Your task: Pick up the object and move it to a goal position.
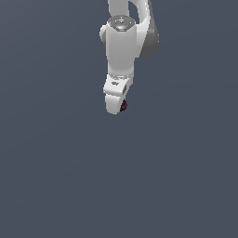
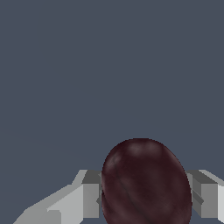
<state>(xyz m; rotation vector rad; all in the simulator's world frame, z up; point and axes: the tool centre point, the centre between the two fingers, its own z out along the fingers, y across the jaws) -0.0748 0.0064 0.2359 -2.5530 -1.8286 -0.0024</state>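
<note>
We've got the tool closed on the maroon ball; it sits right between the fingers, touching both. No goal marker shows in either view, so we can't tell the carry direction.

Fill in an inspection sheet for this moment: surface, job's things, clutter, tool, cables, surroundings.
Surface: plain dark grey-blue, no edge or marks seen.
Job's things: dark red ball, between the tool's fingers; a sliver shows at the tool's tip in the exterior view.
Clutter: nothing seen.
Tool: white tool, pointing down, fingers against both sides of the ball.
Cables: nothing seen.
Surroundings: same flat grey-blue throughout; no goal marker seen.
</note>
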